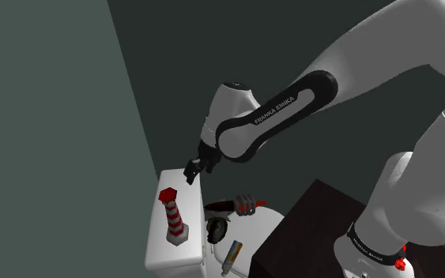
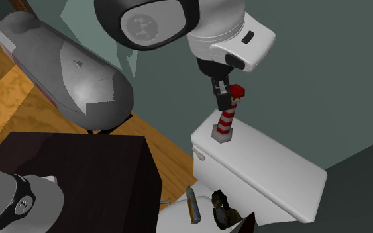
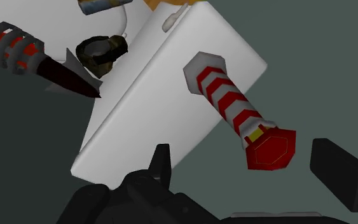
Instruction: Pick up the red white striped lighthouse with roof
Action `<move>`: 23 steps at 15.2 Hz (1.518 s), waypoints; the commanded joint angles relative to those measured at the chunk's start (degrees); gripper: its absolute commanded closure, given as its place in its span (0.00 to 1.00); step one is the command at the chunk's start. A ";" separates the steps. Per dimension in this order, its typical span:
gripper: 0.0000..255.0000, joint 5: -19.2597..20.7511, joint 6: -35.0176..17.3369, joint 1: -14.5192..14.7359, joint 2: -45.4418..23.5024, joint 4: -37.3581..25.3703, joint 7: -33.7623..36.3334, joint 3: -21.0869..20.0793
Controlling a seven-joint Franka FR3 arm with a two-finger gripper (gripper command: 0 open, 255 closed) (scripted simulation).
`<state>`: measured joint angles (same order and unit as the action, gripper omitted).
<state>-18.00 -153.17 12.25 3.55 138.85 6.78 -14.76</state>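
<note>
- Black fingers [image 3: 161, 167] of the gripper [image 3: 244, 153] stood wide apart in the wrist view, with nothing clasped.
- Between them lay the red roof [image 3: 271, 149] of the lighthouse [image 3: 231, 105], closer to one finger than the other. Neither finger touched it.
- Shoulder view: the gripper [image 1: 194, 169] hung above the lighthouse [image 1: 174, 215], offset toward that view's upper right, with a clear gap between tips and roof.
- Second exterior view: the gripper [image 2: 220, 96] overlapped the top of the lighthouse [image 2: 226, 119]. Depth could not be judged from that angle.
- The lighthouse stood upright on its grey base, red and white bands up the shaft, near one end of a white tank lid [image 3: 165, 95].
- Off the lid, well apart from the lighthouse, lay a dagger [image 3: 37, 57] with a red-banded grip, a dark ring-shaped object [image 3: 101, 51] and a small bottle [image 1: 231, 257].
- Judged step: approach and alignment ahead of the grasp. The lighthouse rested on the lid, not yet picked up.
- Next move called for centring the open fingers over the roof and descending until the pads bracketed the striped shaft below it. Closing and a straight lift would follow.
- Caution noted: the tall, narrow body on a small base could tip if one finger met it first.
</note>
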 commanded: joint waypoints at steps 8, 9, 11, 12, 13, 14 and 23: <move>0.00 5.20 -11.68 4.39 -19.31 -12.41 5.19 -1.29; 0.00 5.36 -11.92 4.65 -19.88 -12.87 5.32 -1.18; 0.00 5.34 -13.26 4.73 -21.13 -12.76 5.07 -1.15; 0.00 5.34 -13.92 4.76 -21.77 -12.73 4.95 -1.15; 0.00 5.35 -14.59 4.79 -22.42 -12.70 4.83 -1.14; 0.00 5.36 -15.24 4.81 -23.07 -12.69 4.71 -1.14; 1.00 5.48 -16.90 5.05 -24.74 -12.69 4.61 -1.07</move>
<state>-12.52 -170.09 17.26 -21.10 126.11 11.36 -15.84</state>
